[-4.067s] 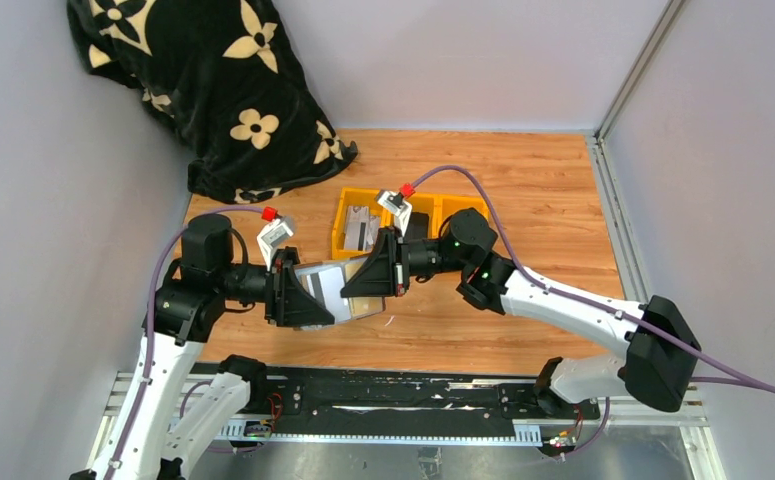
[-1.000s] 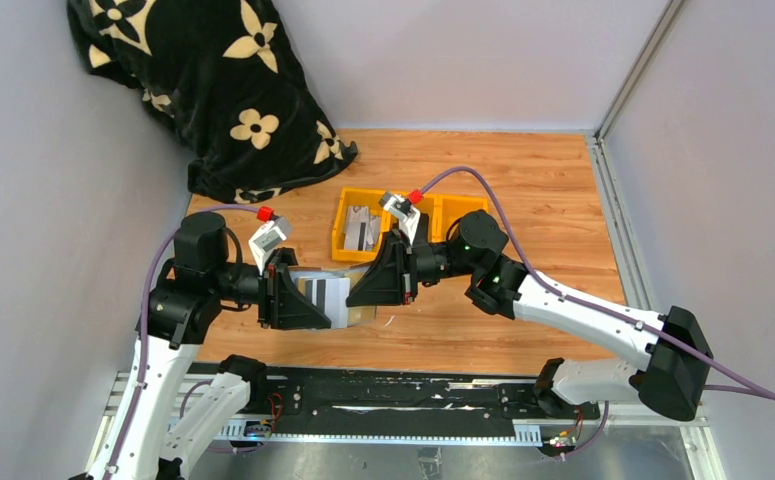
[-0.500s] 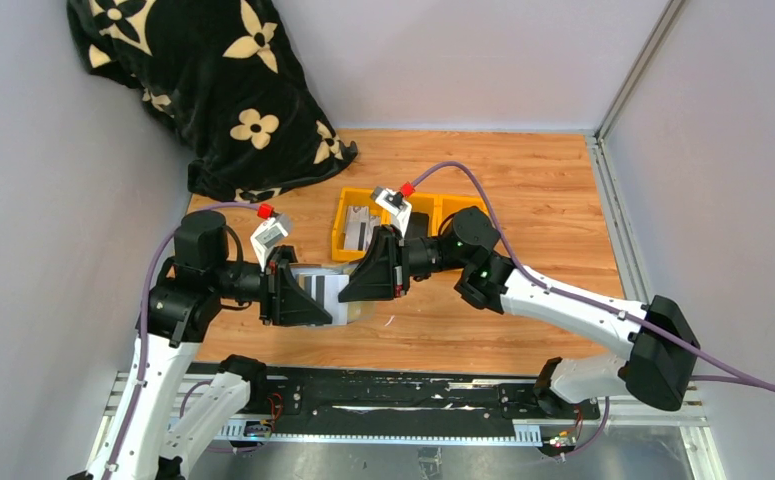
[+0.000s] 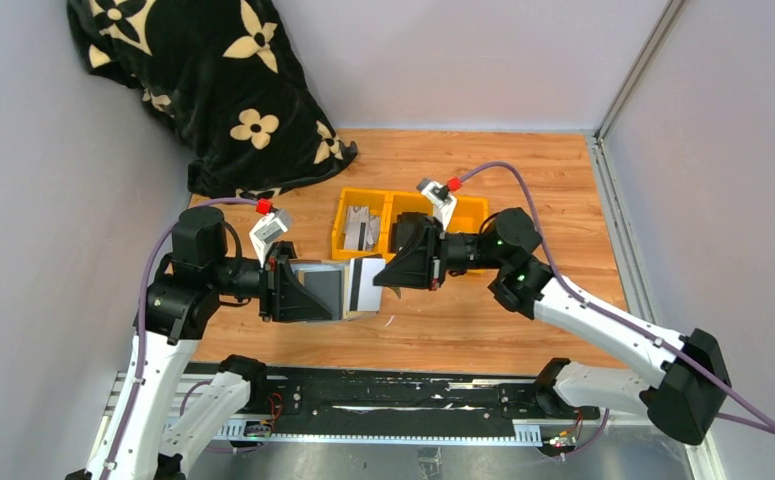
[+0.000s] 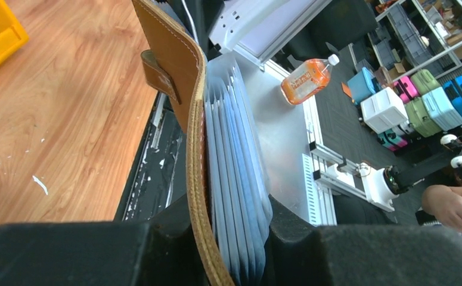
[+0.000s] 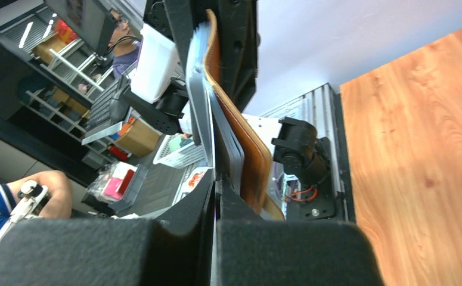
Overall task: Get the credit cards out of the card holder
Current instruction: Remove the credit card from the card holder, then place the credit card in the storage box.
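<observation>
Over wood table (image 4: 563, 180) two end effectors (image 4: 328, 292) (image 4: 383, 274) grip one card holder (image 4: 315, 283), one card (image 4: 366, 284).

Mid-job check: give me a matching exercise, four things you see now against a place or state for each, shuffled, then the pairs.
1. brown leather folding card holder
2. pale card with a dark stripe
3. yellow plastic bin
4. black blanket with cream flowers

A. heaped in the far left corner
B. pinched in the right gripper
C. clamped in the left gripper
D. standing beyond both grippers

Pairs: 1-C, 2-B, 3-D, 4-A.
</observation>
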You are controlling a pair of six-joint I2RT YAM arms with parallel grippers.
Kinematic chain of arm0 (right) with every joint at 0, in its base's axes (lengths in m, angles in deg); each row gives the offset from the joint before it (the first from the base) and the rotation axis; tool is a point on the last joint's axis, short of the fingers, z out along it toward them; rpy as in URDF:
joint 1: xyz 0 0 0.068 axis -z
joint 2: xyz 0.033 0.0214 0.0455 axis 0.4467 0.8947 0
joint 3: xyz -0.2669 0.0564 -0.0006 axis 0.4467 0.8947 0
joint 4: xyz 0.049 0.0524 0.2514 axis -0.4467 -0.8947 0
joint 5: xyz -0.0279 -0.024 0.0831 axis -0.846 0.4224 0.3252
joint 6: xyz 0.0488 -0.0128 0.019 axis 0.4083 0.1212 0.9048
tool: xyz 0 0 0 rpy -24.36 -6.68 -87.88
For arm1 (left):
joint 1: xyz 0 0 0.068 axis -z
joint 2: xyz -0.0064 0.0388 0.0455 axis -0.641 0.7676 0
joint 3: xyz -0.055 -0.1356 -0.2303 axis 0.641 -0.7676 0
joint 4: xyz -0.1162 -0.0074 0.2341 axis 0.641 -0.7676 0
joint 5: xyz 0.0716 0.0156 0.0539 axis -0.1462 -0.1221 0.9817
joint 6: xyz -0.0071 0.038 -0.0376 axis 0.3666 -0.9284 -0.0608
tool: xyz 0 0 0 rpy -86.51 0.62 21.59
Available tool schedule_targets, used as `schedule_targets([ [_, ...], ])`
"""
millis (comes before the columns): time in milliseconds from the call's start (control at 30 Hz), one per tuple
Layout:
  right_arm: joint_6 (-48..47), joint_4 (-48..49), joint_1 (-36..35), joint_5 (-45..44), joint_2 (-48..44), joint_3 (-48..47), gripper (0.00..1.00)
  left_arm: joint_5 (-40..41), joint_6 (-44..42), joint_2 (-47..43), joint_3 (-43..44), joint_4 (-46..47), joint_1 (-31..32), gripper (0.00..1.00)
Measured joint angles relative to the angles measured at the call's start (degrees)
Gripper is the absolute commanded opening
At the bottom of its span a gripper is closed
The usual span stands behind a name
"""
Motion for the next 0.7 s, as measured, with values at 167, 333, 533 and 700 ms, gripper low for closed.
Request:
schedule_targets([
  [167,-2.4,-6.2,8.2,2.3,-4.3,0.2,0.0,0.2,-0.3,-0.2,0.7,0.1,0.0,0.0],
  [333,-5.3,-13.4,19.7,1.9,-2.9,-0.5,0.0,4.3,-4.8,-0.5,1.1,-2.9,0.1,0.0],
  [533,-7.3,-17.2,23.4,0.2,9.8,-5.0,0.0,11.4,-11.1,-0.2,4.1,-8.1,0.1,0.0],
  [700,-10.3,-20.9,22.7,-1.8,26.0,-15.3,0.0,13.1,-12.9,-0.6,5.3,-9.4,0.1,0.0],
])
